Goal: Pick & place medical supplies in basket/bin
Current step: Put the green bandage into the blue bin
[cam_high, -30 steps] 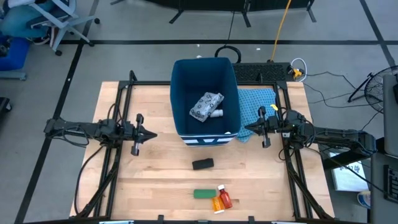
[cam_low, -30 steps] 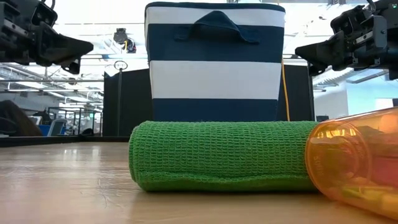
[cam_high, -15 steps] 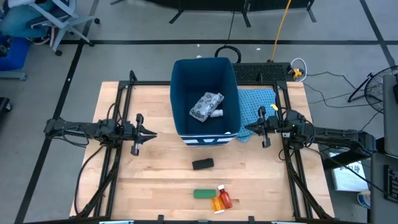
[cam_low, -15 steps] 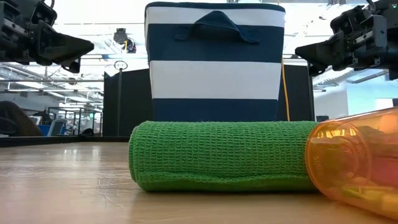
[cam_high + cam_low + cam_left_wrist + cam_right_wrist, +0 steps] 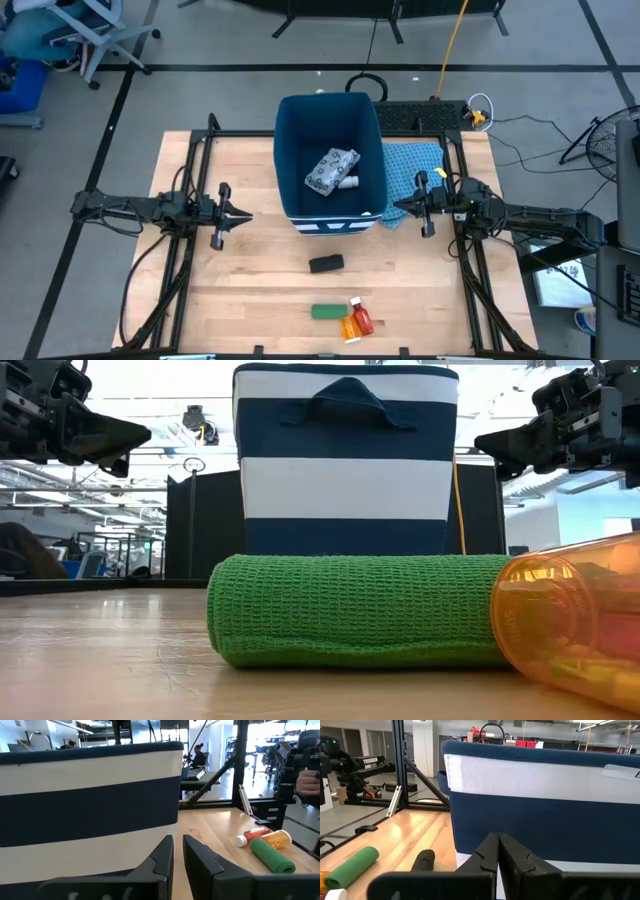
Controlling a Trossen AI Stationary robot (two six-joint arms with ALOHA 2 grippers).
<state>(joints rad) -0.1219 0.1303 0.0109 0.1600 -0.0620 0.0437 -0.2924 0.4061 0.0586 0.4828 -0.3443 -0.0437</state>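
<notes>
We begin at the left, where the left gripper (image 5: 243,214) hovers above the bare table (image 5: 250,285), short of the bin's left wall, its fingers (image 5: 162,855) parted by a narrow slit and holding nothing, which we take for a waiting pose between picks; in the middle stands the dark blue bin (image 5: 332,108) with white stripes on its front, and in it already lie the white patterned packet (image 5: 330,169) and, touching it, the small white bottle (image 5: 349,182), so part of the job looks done; nearer the front edge the black oblong piece (image 5: 326,264) lies alone, and nearer still the green roll (image 5: 326,312) lies just beside the orange bottle (image 5: 347,327) and the red bottle (image 5: 361,319), all three untouched; a light blue cloth (image 5: 414,165) sits against the bin's right side; at the right, the right gripper (image 5: 399,208) hangs by the bin's front right corner with its fingers (image 5: 490,851) pressed together and empty; against the earlier frames nothing has shifted, except that the left fingers stand a little wider apart.
</notes>
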